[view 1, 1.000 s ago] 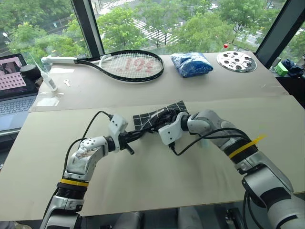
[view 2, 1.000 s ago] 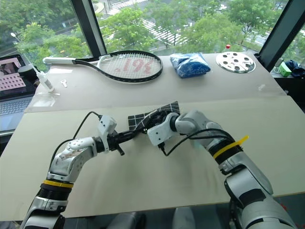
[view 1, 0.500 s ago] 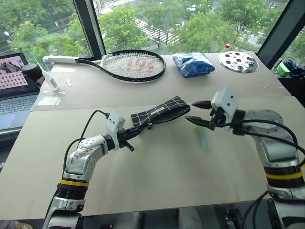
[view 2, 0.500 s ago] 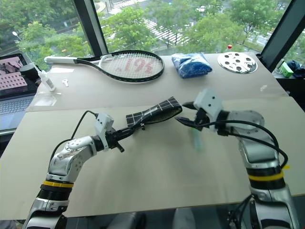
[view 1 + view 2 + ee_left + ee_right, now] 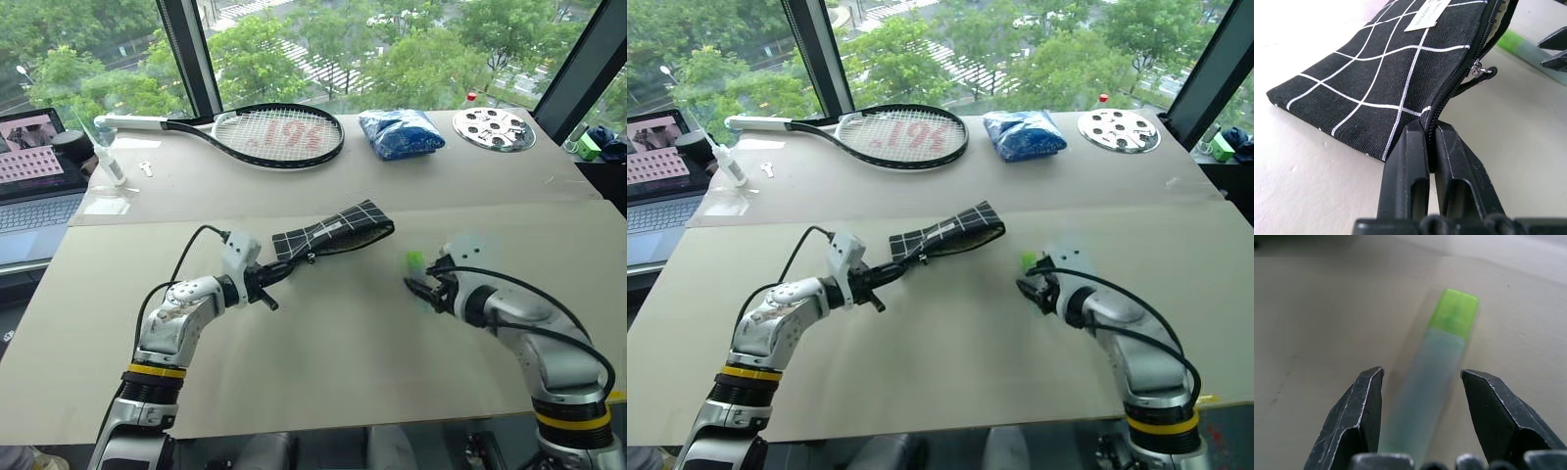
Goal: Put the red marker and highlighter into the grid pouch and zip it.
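Right gripper hangs open over the highlighter, a finger on each side, nothing grasped. Left gripper is clamped on the pouch, holding its edge off the table. Closing off-centre could roll the highlighter away, since its barrel looks smooth.

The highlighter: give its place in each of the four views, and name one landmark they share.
Left eye view: highlighter on the table, right of the grid pouch, at the right pincer.
Right eye view: right of centre, same spot.
Left wrist view: upper right corner, beyond the pouch's zipper.
Right wrist view: centre, between the open fingers, green cap far end.
Shared landmark: the right pincer beside it.
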Tool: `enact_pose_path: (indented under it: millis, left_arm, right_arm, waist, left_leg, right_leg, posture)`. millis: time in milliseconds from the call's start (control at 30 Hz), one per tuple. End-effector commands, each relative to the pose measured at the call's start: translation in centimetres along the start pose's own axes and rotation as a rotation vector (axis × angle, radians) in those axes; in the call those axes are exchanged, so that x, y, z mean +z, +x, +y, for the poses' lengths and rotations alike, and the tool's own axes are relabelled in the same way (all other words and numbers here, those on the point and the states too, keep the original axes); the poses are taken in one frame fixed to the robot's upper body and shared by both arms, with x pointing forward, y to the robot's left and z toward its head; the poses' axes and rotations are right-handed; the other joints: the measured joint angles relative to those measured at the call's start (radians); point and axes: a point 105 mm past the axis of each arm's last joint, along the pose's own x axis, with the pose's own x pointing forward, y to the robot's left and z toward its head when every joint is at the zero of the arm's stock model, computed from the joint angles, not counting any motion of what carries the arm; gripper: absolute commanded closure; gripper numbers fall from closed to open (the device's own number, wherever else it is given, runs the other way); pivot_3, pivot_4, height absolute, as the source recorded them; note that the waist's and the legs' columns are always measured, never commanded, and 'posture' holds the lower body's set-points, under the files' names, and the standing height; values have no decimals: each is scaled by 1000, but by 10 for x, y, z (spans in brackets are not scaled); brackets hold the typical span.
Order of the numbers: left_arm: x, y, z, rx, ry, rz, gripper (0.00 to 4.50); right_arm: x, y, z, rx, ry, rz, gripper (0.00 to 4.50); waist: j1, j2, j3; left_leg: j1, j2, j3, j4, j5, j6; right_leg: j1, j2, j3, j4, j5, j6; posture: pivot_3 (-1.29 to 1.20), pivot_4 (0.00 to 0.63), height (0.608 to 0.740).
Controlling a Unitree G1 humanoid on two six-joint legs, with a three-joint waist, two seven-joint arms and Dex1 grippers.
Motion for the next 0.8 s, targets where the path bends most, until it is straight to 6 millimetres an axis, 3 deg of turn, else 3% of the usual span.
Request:
enact_pose_path:
  millis: [33,200,300,400,533,667,733,800]
  left_arm:
    - [9,0,-2,-11,30,-35,4500]
    - [8,-1,-2,-6,28,-38,4500]
    - [8,-2,-2,-2,26,-39,4500]
    - [9,-2,-1,1,26,-41,4500]
    - [8,-3,-1,5,25,-41,4500]
    - [9,-3,-1,5,24,-42,4500]
    - [9,-3,-1,3,25,-40,4500]
    - [9,-3,-1,3,25,-40,4500]
  right_arm:
    - [-3,-1,-8,-56,23,11,1676]
    - [-16,3,-1,-36,48,53,1676]
    - [-22,5,3,-24,46,68,2375]
    - [-26,5,4,-10,39,77,3410]
    - [-19,5,-4,-21,51,50,3451]
    - [20,0,-17,-46,-32,-95,3451]
    - [54,-12,-7,45,-127,-216,3451]
    - [74,-25,3,124,-271,-270,3451]
  waist:
    - [1,0,0]
    - [0,0,0]
    - [0,0,0]
    - [1,0,0]
    - [1,0,0]
    - [0,0,0]
    - [-1,1,0]
    - [-4,1,1]
  left_leg:
    - [0,0,0,0,0,0]
    - [0,0,0,0,0,0]
    - [1,0,0,0,0,0]
    - [1,0,0,0,0,0]
    - [2,0,0,0,0,0]
    - [1,0,0,0,0,0]
    - [1,0,0,0,0,0]
    - [0,0,1,0,0,0]
  right_leg:
    - [0,0,0,0,0,0]
    - [0,0,0,0,0,0]
    - [1,0,0,0,0,0]
    - [2,0,0,0,0,0]
    - [3,0,0,0,0,0]
    - [2,0,0,0,0,0]
    - [1,0,0,0,0,0]
    - [1,0,0,0,0,0]
  posture:
    - [0,150,740]
    - [0,150,740]
    - [0,150,740]
    - [0,150,740]
    - [0,150,740]
    - [0,150,740]
    - [0,150,740]
    - [0,150,740]
